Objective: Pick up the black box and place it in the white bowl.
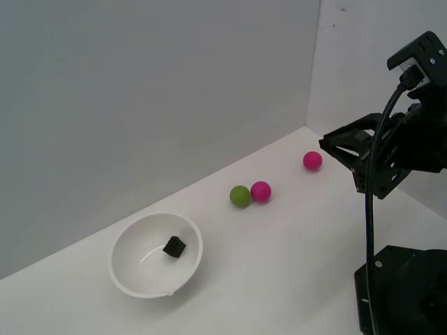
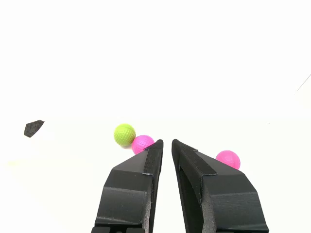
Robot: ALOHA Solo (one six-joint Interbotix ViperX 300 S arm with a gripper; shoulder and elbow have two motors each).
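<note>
The black box (image 1: 174, 246) is a tiny matte cube lying inside the white bowl (image 1: 120, 269), near its far inner wall, at the exterior view's lower left. In the wrist view the black box (image 2: 33, 127) shows as a small dark shape; the bowl around it is washed out against the white table. My gripper (image 1: 327, 144) hangs above the table at the exterior view's right, far from the bowl. In the wrist view the gripper (image 2: 166, 141) has its jaws nearly together with only a thin slit between them, and nothing is held.
A green ball (image 1: 239, 196) and a pink ball (image 1: 260, 191) touch each other mid-table; they also show in the wrist view as the green ball (image 2: 124, 134) and pink ball (image 2: 142, 144). Another pink ball (image 1: 312, 160) lies near the gripper. The black robot base (image 1: 405, 293) stands at the lower right. White walls close the back.
</note>
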